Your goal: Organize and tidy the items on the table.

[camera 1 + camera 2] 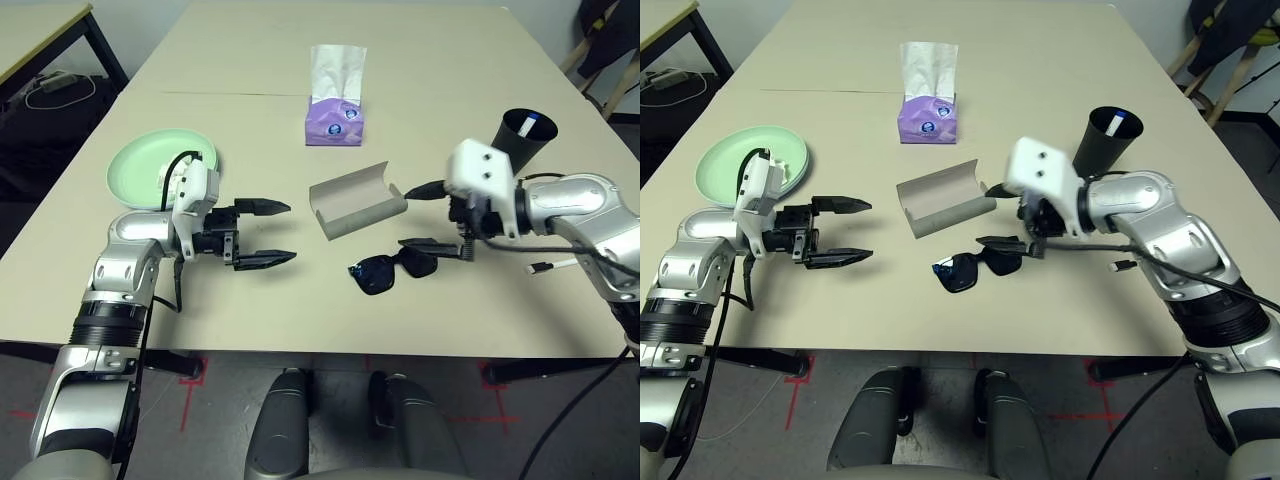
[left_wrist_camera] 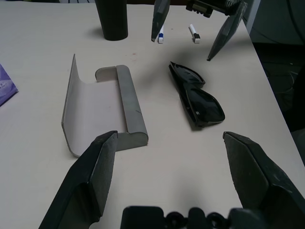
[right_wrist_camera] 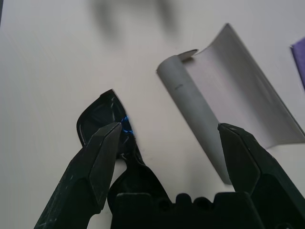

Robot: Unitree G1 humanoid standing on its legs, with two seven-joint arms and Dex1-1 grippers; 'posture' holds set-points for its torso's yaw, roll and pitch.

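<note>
Beige table; sunglasses, open case

the glasses case lies open near the middle of the table, with the sunglasses just in front of it and slightly to the right. behind the case, further toward the far edge, stands the tissue box. the plate sits well to the left of the case, and the cup stands to the right of it. a pen lies right of the sunglasses, near the front edge. the left pincer hangs between the plate and the case, pointing toward the case. the right pincer hangs just over the right end of the sunglasses, beside the case's right end.
</note>
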